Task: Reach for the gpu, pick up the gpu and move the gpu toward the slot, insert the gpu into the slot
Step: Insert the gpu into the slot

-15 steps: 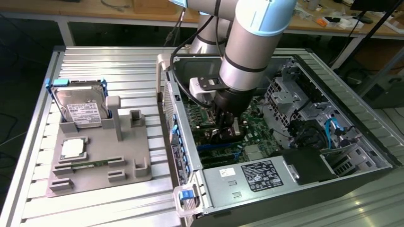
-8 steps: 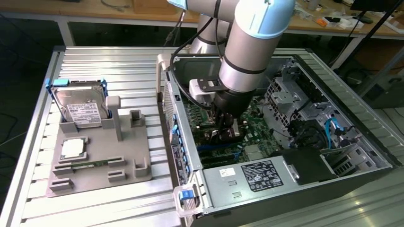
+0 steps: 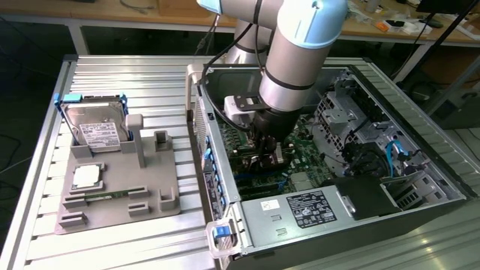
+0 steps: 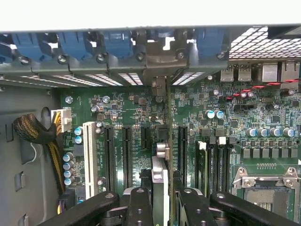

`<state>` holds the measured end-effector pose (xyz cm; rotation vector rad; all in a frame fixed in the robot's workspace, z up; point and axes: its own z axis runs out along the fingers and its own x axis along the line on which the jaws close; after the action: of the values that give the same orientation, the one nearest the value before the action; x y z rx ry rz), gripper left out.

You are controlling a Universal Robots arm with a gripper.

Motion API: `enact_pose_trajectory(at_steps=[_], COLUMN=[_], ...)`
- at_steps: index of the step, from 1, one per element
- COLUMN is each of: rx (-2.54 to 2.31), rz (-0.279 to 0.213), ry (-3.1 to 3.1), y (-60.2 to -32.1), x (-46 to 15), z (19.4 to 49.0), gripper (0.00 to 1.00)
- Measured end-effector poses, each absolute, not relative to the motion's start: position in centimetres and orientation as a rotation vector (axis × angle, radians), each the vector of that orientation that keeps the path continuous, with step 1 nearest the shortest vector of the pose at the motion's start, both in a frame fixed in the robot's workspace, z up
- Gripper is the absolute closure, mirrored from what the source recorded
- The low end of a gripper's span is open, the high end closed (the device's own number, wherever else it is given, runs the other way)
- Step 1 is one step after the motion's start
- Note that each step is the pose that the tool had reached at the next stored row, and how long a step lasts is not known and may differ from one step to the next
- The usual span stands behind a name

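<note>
Nearest: our black two-fingered gripper (image 4: pixel 162 197), jaws closed edge-on upon the thin dark rectangular circuit card, the gpu (image 4: pixel 160 181). In the wrist view the card stands upright between the fingers (image 4: pixel 139 207), and its edge runs forward toward the rear wall of the case.

Next: green motherboard (image 4: pixel 235 117) with a row of long black expansion slots. The card hangs above the board in line with the gap between the slot (image 4: pixel 182 141) on one side and the short black one on the other; we cannot tell whether its lower edge touches a slot yet. We judge this the insertion step.

For a clean seat we hold the card square to the slot, its end aligned with the open bay under the blue plastic retention clips (image 4: pixel 117 44), and press straight down without tilt.

Farther, in the exterior view: the open grey computer case (image 3: pixel 420 112) on the ribbed aluminium tabletop (image 3: pixel 150 236), the arm reaching down into it; at the exterior view's left, a grey parts fixture (image 3: pixel 150 191) carrying a silver hard drive (image 3: pixel 94 132).
</note>
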<state>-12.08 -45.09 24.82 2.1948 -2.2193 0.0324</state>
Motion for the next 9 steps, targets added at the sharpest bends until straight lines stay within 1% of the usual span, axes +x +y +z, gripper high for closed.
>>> enact_pose_trajectory(at_steps=[9], rx=[2.195], rz=[0.032], ry=[-2.22], y=[-44.85], x=[-12.08], z=[24.82], gripper=[0.73])
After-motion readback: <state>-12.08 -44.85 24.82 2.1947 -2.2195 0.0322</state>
